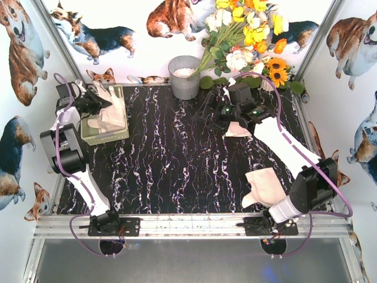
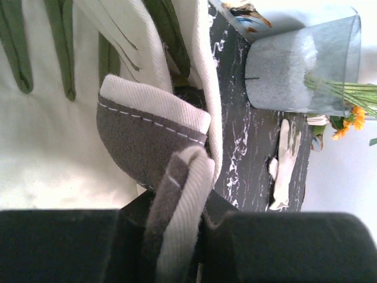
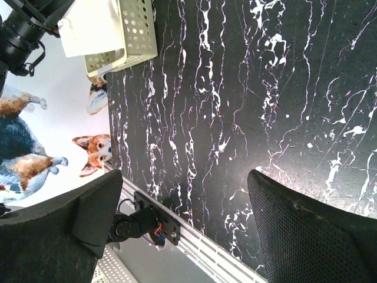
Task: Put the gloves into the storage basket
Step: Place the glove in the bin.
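Note:
My left gripper (image 1: 101,101) is over the pale yellow-green storage basket (image 1: 94,137) at the far left and is shut on a cream and grey glove (image 2: 177,188). More gloves (image 1: 113,115) lie piled in the basket beneath it. My right gripper (image 1: 207,112) is open and empty above the table's middle back; its jaws stand wide apart in the right wrist view (image 3: 188,218). One glove (image 1: 237,130) lies on the table partly under the right arm. Another glove (image 1: 265,186) lies near the right arm's base. The basket also shows in the right wrist view (image 3: 138,35).
A round grey see-through vase (image 1: 184,76) stands at the back centre, with a bunch of artificial flowers (image 1: 247,35) in it. The table is black marble-patterned (image 1: 165,165). Walls with dog prints close in both sides.

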`<state>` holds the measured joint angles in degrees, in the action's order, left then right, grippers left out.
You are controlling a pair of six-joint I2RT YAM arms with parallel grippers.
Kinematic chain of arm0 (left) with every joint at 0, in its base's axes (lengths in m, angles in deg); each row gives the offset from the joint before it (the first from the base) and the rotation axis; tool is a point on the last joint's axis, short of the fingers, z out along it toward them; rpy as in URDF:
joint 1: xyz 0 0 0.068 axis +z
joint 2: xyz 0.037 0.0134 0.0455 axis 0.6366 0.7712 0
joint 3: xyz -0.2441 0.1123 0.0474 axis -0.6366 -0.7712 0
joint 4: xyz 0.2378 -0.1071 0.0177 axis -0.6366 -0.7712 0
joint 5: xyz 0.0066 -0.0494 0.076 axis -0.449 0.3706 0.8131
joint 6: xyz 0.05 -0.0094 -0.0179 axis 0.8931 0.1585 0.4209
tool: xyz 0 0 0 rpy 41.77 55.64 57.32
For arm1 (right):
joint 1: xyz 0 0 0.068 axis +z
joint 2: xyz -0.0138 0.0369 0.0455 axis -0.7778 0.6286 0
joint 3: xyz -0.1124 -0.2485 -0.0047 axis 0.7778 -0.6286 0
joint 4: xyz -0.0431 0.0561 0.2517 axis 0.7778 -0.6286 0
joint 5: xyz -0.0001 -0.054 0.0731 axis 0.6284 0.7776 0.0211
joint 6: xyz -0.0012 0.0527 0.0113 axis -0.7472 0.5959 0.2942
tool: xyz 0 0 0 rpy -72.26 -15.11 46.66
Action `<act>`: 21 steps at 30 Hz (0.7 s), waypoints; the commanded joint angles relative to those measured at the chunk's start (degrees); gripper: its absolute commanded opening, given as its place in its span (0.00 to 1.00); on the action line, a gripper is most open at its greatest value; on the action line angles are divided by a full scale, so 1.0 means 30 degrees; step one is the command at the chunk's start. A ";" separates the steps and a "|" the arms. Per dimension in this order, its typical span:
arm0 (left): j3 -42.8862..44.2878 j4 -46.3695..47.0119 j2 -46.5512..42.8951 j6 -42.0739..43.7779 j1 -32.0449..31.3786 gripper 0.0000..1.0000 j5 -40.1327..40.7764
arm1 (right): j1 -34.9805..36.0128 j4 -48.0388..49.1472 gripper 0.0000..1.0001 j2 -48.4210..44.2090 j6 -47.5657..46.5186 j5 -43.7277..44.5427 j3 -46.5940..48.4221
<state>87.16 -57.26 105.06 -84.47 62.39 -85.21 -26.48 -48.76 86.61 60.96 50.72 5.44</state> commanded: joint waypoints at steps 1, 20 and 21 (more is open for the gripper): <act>0.0005 -0.0597 0.0425 0.0931 -0.0041 0.00 0.0878 | -0.0132 0.0449 0.89 0.0276 -0.0363 -0.0239 0.1321; -0.0594 -0.2471 0.1100 0.3449 -0.0494 0.00 0.5084 | -0.0165 0.0318 0.88 0.0741 -0.0566 -0.0604 0.1890; -0.0774 -0.2409 0.0985 0.3371 -0.0483 0.00 0.5464 | -0.0151 0.0317 0.88 0.0737 -0.0553 -0.0599 0.1903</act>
<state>86.75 -63.49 107.90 -75.88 61.45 -73.80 -26.76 -48.98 89.12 60.52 49.75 8.04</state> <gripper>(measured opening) 0.077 0.885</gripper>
